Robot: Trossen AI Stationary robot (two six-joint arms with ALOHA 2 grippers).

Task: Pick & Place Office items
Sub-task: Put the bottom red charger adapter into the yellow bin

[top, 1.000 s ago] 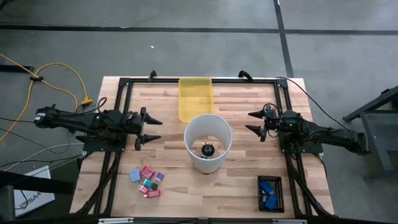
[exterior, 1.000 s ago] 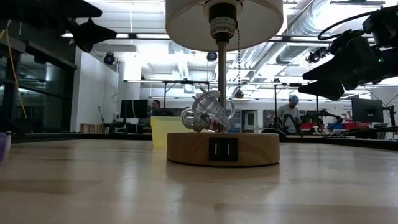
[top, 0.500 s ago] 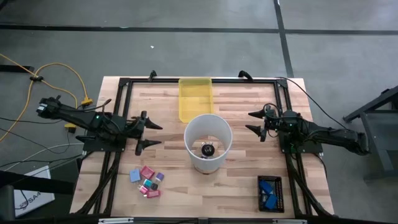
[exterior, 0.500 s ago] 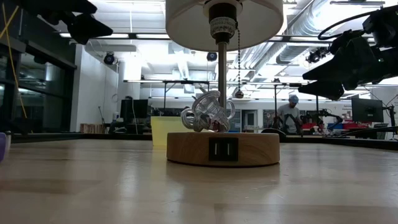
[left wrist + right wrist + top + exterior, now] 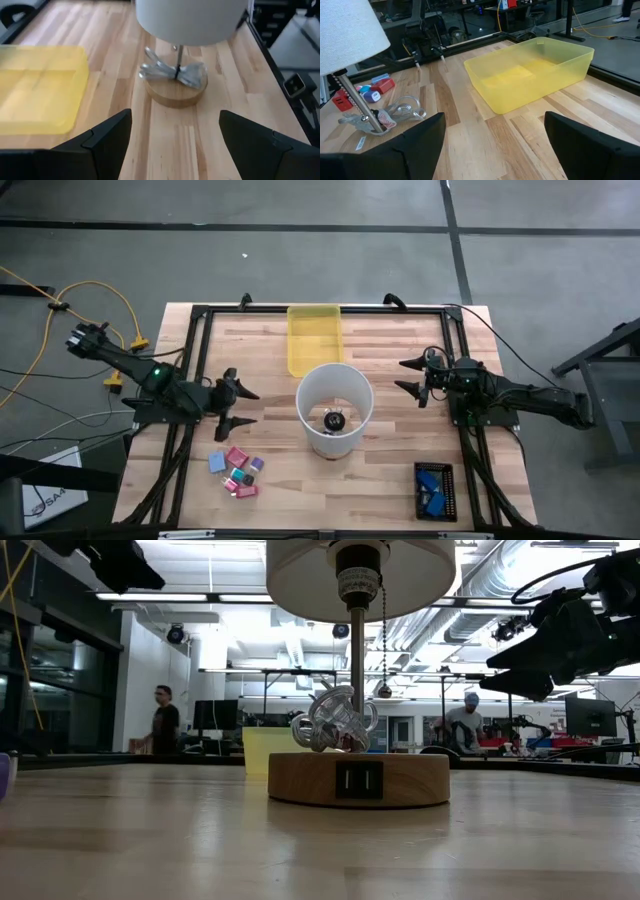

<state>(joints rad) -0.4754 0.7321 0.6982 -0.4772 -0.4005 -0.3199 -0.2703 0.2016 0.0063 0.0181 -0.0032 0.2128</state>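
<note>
**Both grippers open over the table**

Nearest, small office items [image 5: 236, 471] lie in a cluster. Above them hovers the left gripper [image 5: 235, 404], jaws spread and empty. Opposite, beyond the table lamp [image 5: 334, 408], the right gripper [image 5: 408, 377] is likewise spread. Farthest sits the yellow tray [image 5: 314, 338].

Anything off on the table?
Nothing spilled or damaged. One oddity: a lamp stands mid-table among office items, with a bundled clear cord on its wooden base. The small items sit clustered; the yellow tray lies square.

A yellow tray [image 5: 314, 338], white lampshade [image 5: 335, 407], and pink, red and blue items [image 5: 236, 471] are seen on pale striped wood [image 5: 390, 355].
</note>
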